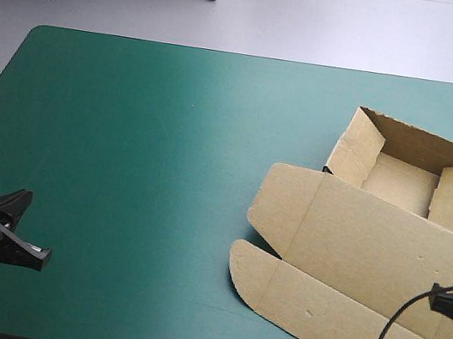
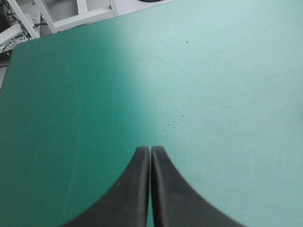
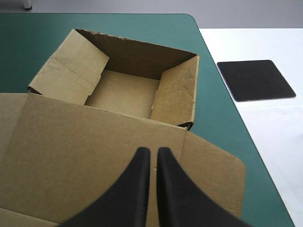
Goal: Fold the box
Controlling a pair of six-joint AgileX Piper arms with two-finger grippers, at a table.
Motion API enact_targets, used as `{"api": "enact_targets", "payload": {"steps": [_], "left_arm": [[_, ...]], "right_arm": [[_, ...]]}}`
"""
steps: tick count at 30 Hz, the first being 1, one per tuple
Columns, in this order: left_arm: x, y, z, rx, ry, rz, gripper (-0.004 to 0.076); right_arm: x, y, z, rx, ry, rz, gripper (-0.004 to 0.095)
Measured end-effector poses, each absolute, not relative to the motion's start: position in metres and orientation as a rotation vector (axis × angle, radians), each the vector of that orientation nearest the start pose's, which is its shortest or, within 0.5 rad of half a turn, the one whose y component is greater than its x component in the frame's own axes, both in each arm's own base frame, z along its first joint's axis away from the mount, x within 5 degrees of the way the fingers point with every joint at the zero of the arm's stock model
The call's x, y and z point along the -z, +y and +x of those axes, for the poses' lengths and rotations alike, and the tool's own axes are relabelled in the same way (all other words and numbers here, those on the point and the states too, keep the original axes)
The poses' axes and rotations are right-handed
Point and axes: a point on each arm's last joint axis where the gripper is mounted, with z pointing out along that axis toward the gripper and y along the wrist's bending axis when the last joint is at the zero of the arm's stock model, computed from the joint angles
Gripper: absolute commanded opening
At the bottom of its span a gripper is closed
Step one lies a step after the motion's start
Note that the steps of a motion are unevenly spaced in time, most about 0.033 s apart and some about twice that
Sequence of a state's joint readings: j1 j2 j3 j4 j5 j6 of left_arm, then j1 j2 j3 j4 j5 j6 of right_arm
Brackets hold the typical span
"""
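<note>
The box (image 1: 394,206) is found on the right half of the table as an open tray (image 1: 409,170), its four walls raised and tucked. Its lid (image 1: 362,244) is laid flat toward the near edge. Past the lid's crease a front flap (image 1: 314,319) with rounded ends is seen, also flat. The raising of the walls is judged done. What is left, if anything, is thought to be the creasing of the lid and its flap.

The right gripper (image 3: 153,152) is held over the lid, its fingers pressed together with nothing pinched (the board lies under them, not between them). For a next move, the shut tips would have to be lowered onto a crease line, or the fingers spread to take the flap's free edge. Little else on the flat board can be caught.

The left gripper (image 2: 150,150) is seen over bare teal-green cover (image 1: 166,168) at the near left corner, fingers likewise pressed together, well apart from the box.

Only a strip of cover is left between the tray and the table's right edge, and the flap is brought close to the near edge. Wide open room is offered to the left and at the centre.
</note>
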State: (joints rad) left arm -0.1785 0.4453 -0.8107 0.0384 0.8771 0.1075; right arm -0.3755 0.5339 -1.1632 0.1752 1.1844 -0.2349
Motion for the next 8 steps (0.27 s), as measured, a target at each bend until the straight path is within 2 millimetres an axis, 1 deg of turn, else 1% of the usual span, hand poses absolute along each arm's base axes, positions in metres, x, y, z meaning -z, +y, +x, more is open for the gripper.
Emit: {"api": "enact_targets", "payload": {"steps": [5,8], "left_arm": [[-0.373,-0.006,0.046,0.006,1.916,0.280,-0.0006],[-0.368,-0.006,0.044,0.008,1.911,0.279,-0.0006]], "right_arm": [[-0.411,0.014,0.022,0.126,1.970,0.045,0.0001],[-0.390,0.017,0.019,0.108,1.965,0.036,0.0001]]}}
